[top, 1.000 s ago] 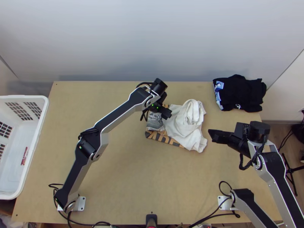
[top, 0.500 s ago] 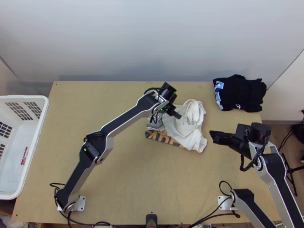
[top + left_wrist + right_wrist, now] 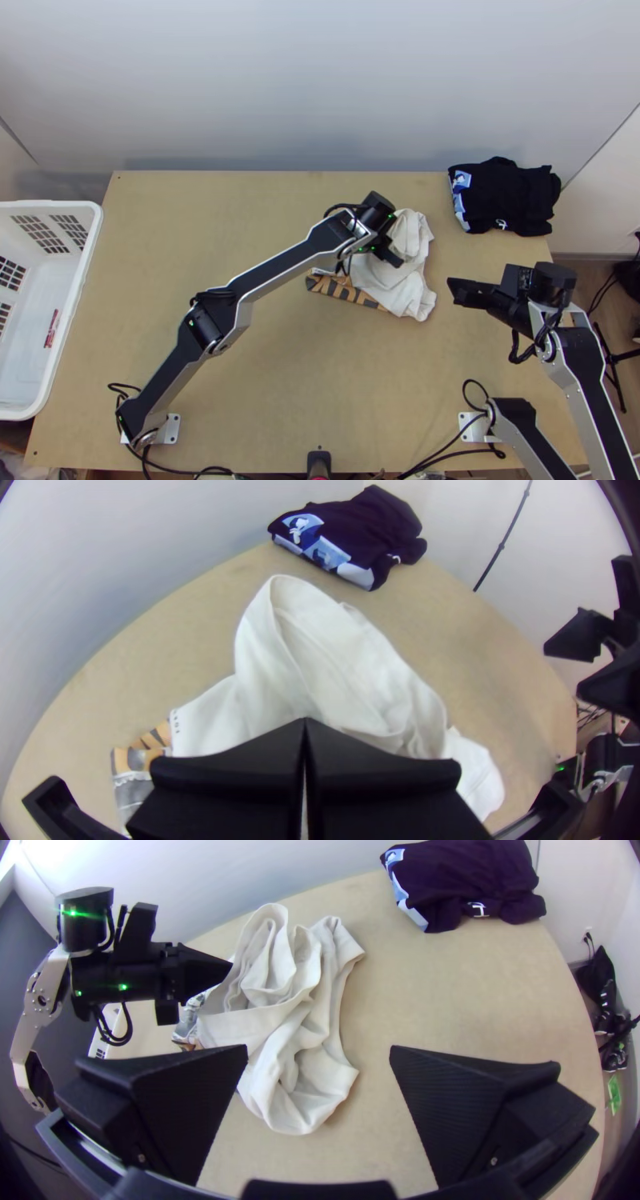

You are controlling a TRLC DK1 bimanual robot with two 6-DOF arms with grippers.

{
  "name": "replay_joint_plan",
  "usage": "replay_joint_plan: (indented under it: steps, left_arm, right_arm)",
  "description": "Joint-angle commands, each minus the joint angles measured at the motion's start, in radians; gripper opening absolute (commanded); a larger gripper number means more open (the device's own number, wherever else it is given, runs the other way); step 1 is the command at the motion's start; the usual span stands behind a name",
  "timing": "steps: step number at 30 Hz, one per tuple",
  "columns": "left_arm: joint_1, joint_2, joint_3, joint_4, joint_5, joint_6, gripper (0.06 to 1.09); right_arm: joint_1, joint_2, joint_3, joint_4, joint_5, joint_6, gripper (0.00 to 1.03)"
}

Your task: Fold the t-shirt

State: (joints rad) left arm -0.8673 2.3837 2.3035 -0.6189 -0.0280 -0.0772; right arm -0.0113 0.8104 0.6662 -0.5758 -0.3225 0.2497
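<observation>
So we've got the white t-shirt (image 3: 406,290) lying bunched on the wooden table (image 3: 280,384), right around and under the tips of our left gripper (image 3: 392,254) as the top view has it. The left pair of fingers (image 3: 227,780) is pressed together along the middle, pretty much a closed beak, and the white cloth spreads out past the tips on both sides. We can't tell if the tips actually touch the fabric or just sit a bit above it. A big loose fold stands up beyond those fingers, with rumpled layers tucked inside it, so it's honestly more of a heap than a neat fold. Toward the robot and left of the same fingertips, a patterned orange-and-dark part (image 3: 344,290) pokes out from beneath the white, and we can't tell if it's all one garment. Our right gripper (image 3: 456,291) is just right of the shirt, with its fingers (image 3: 480,1100) spread wide and the tips pointing toward the cloth. Seen from above, there's a narrow strip of bare tabletop between those tips and the shirt's edge. Farther out, beyond both sets of fingers at the far right corner, we have a dark folded garment (image 3: 512,196) with a blue and white print, and the white basket (image 3: 94,240) is well off to the left of them.
</observation>
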Motion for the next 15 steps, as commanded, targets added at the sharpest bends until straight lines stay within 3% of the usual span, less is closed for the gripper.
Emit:
replay_joint_plan:
  steps: [1,3,9,15]
  left_arm:
    - [-0.018,-0.008,0.014,0.062,0.143,-0.187,0.10]
    - [-0.021,0.000,0.014,0.071,0.261,-0.260,0.10]
    - [-0.067,0.081,0.013,0.053,0.353,-0.325,0.10]
    - [-0.052,0.081,0.014,0.096,0.346,-0.348,0.10]
  right_arm:
    - [-0.015,-0.002,-0.016,0.001,-0.003,-0.007,0.99]
    - [-0.026,-0.002,-0.016,0.001,-0.003,-0.007,0.99]
    - [-0.067,-0.030,-0.011,-0.029,-0.006,-0.043,0.99]
    - [-0.110,-0.073,-0.005,-0.076,-0.006,-0.081,0.99]
